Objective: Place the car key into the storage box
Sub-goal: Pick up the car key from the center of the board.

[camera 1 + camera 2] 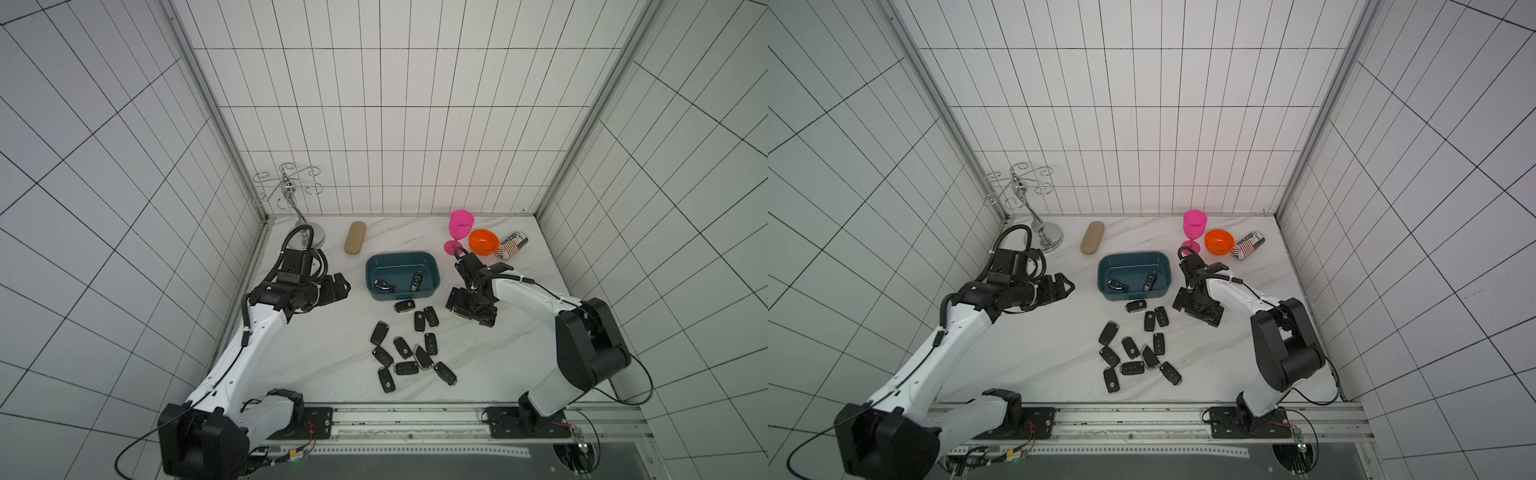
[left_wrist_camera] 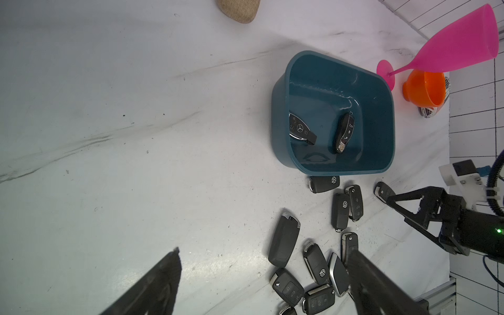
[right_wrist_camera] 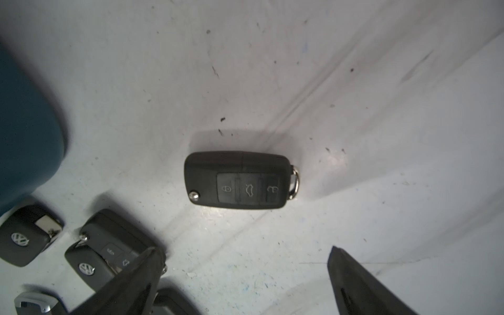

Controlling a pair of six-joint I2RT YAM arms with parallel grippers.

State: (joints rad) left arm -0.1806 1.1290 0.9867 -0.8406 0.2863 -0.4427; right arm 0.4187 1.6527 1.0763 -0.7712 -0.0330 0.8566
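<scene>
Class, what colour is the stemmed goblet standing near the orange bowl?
Bright pink; the goblet shows best in a top view.

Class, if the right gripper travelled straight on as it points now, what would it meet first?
Probably the lone black three-button flip key lying on the white marble tabletop, roughly centred ahead of the open right gripper; depth is unclear.

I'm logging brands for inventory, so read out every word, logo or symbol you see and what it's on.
No words are legible.
VW badge: flip key beside the storage box, and others in the pile.
Three-pointed star: silver-edged key inside the box.
Padlock and boot icons: lone key in the right wrist view.
Striped can: print too blurred to read.
</scene>
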